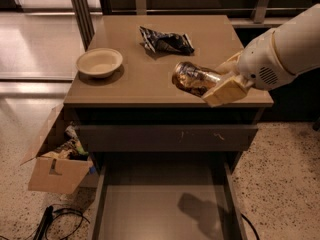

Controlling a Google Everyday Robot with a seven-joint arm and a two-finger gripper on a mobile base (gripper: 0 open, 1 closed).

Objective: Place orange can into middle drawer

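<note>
My gripper (220, 84) comes in from the right and is shut on the orange can (192, 78), a shiny coppery can held on its side above the front right part of the cabinet top (125, 84). Its pale fingers (227, 91) clamp the can's right end. The middle drawer (150, 214) is pulled open below, a grey-brown tray with a plain floor. The can's shadow falls on the drawer floor at the right.
A pale bowl (99, 62) sits at the left of the cabinet top. A dark blue foil snack bag (165, 41) lies at the back. A shut grey drawer front (165, 137) is above the open drawer. A cardboard box (57, 166) and cables stand on the floor at the left.
</note>
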